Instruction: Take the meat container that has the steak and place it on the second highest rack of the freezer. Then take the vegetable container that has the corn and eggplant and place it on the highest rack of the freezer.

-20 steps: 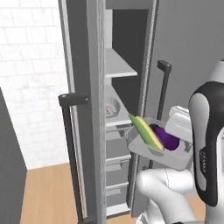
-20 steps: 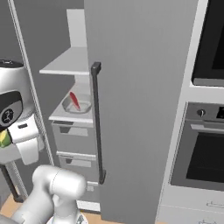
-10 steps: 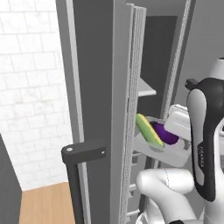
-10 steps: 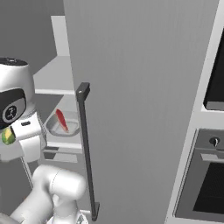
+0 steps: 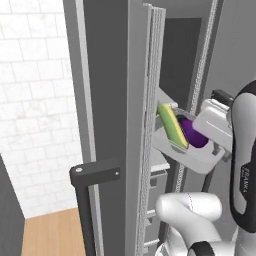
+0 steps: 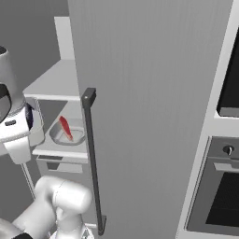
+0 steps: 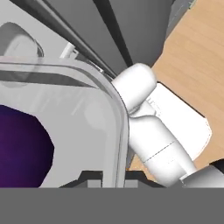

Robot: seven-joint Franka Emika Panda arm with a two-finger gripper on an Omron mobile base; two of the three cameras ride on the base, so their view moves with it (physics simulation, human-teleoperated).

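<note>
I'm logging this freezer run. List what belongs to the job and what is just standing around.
Job:
- grey metal vegetable container, held by the gripper
- yellow corn
- dark purple eggplant
- round-cornered grey meat container
- red steak
- dark grey freezer

Standing around:
- built-in oven
- white tiled wall

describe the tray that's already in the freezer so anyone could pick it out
Look into the tall dark grey freezer, behind its open door. On the light grey shelf under the top one sits a wide, shallow grey metal tray. It holds one flat red steak, with no corn or eggplant.
</note>
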